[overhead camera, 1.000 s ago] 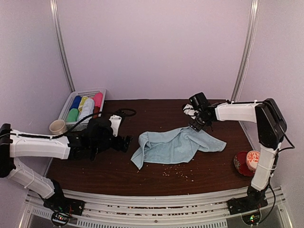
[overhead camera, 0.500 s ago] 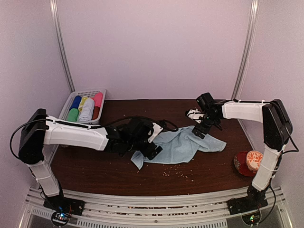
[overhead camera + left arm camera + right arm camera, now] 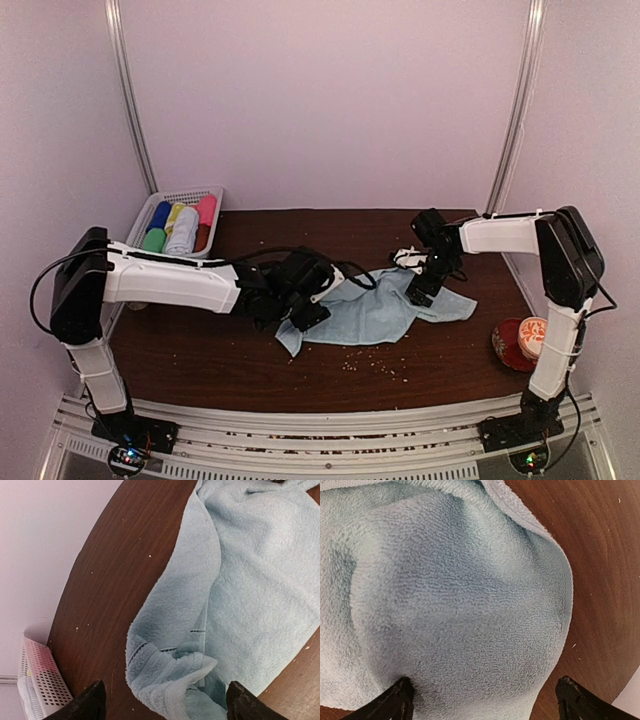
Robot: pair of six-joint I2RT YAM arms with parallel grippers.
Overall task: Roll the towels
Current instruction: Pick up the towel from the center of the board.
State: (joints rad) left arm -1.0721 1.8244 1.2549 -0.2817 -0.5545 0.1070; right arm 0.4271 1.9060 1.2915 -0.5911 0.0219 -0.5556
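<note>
The pale blue towel (image 3: 375, 312) lies rumpled in the middle of the table (image 3: 200, 350). Its bunched left corner sits between the spread jaws of my left gripper (image 3: 167, 707), and a hump sits under my right gripper (image 3: 485, 700), also spread wide. I should pinch both ends low, then pull them apart to flatten the towel before rolling.

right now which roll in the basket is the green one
The green roll in the basket's near left corner, just in front of the blue roll.
</note>
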